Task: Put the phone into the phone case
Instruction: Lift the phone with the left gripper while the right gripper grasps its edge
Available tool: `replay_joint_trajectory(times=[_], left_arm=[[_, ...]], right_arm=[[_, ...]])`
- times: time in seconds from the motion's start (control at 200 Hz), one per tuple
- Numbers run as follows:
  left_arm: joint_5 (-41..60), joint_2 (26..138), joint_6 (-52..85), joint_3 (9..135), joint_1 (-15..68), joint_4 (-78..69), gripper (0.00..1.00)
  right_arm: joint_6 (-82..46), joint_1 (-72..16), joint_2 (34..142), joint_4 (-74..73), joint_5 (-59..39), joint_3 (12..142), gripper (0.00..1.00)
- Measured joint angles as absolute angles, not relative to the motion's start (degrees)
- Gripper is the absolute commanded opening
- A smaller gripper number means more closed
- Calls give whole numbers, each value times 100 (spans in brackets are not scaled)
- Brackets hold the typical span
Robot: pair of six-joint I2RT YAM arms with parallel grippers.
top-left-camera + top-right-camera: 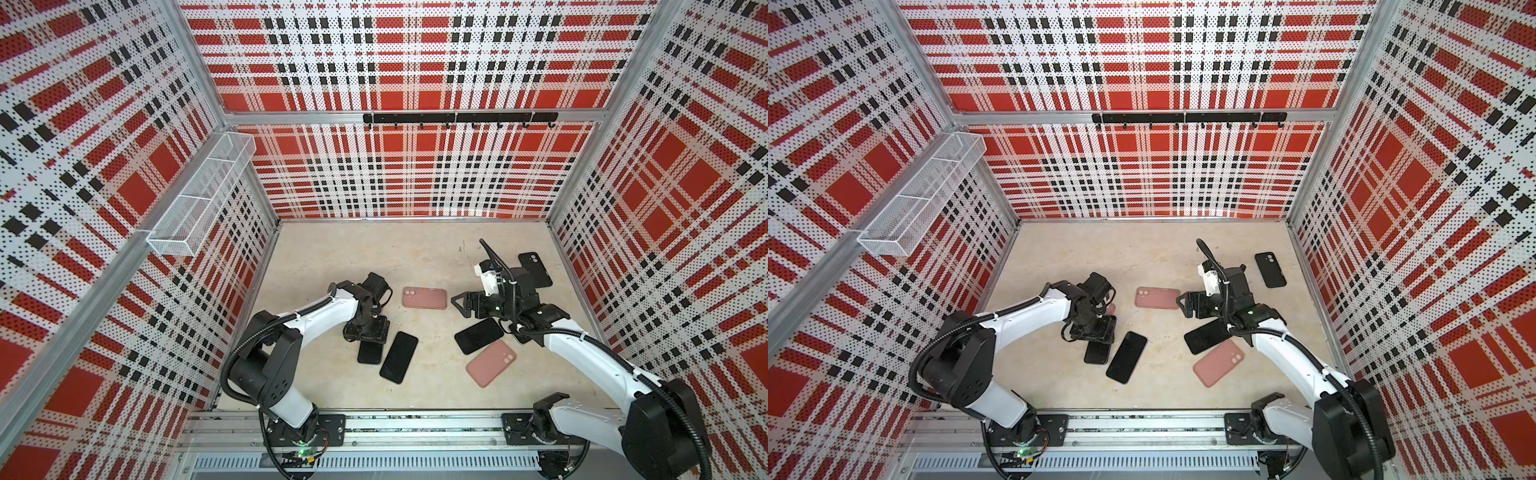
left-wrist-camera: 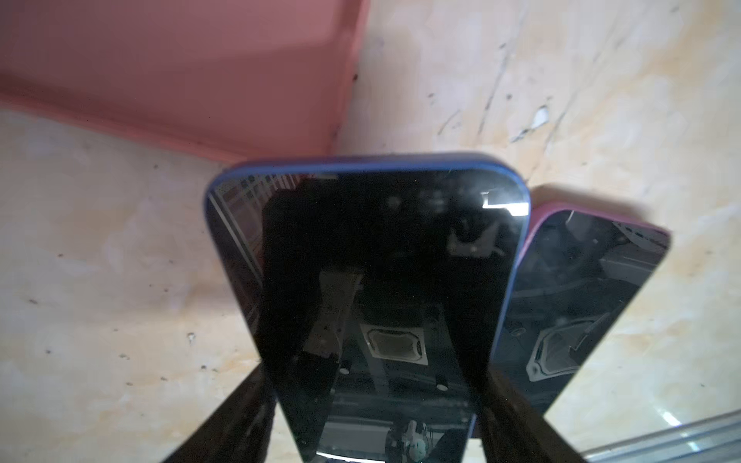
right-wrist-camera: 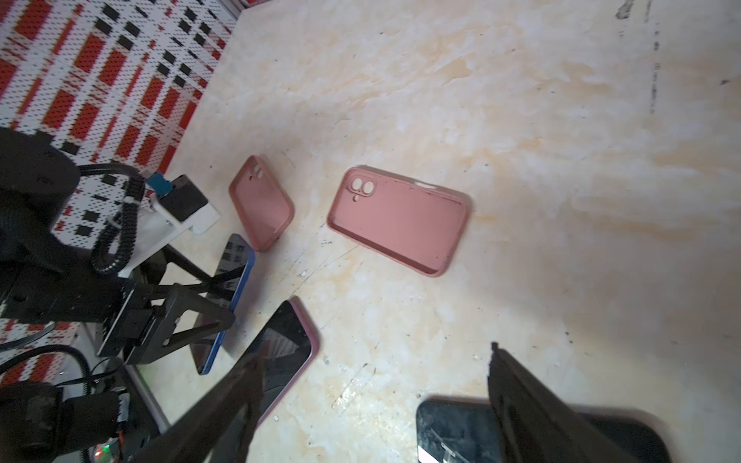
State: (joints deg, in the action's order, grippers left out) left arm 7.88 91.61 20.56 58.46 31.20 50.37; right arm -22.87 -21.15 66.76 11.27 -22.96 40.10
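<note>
Blue-edged phone (image 2: 381, 280), screen up, lies between the two fingers (image 2: 240, 417) of the left gripper (image 2: 375, 375). The fingers stand against its two long edges near one end and pinch it across its width. The rest of the phone projects beyond the fingertips. In the right wrist view the phone (image 3: 234, 280) looks tilted, with one long edge raised. In both top views the phone (image 1: 370, 353) (image 1: 1097, 353) shows at 6 o'clock of the left gripper (image 1: 370, 332), on the near left part of the table (image 1: 353, 257).

Edges:
- A pink-edged phone (image 1: 399, 357) (image 2: 581, 304) lies just beside it at 3 o'clock. The wrist view shows the blue long edge overlapping it.
- A second pink case (image 2: 172, 68) (image 3: 262, 204) lies near the phone's free end, apart from it.
- The open pink case (image 1: 424, 298) (image 3: 401, 224) lies open side up at 2 o'clock of the left gripper, clear of both phones.

The right gripper (image 1: 455, 301) (image 3: 375, 350) has its fingers spread wide with nothing between them. It sits just beside the open case's short edge at 3 o'clock. A dark phone (image 1: 478, 336) lies under that arm, a pink case (image 1: 491, 363) lies back up at 5 o'clock of it, and a black case (image 1: 535, 269) lies at 1 o'clock.

Open room: bare table runs from 10 to 12 o'clock of the open case, up to the back wall.
</note>
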Motion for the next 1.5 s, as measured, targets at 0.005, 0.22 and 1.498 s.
replay_joint_trajectory(times=[0.005, 0.22, 1.498], left_arm=[[794, 9161, 2053, 5854, 3120, 5037, 49], [1369, 9098, 2491, 6045, 3063, 4405, 38], [1776, 8816, 8847, 4224, 3135, -1588, 0]], right_arm=[[-2294, -2115, 6676, 1100, -2322, 3992, 89], [-2652, -2458, 6678, 366, -2672, 3566, 85], [-4021, -4377, 9504, -6560, -513, 2161, 38]])
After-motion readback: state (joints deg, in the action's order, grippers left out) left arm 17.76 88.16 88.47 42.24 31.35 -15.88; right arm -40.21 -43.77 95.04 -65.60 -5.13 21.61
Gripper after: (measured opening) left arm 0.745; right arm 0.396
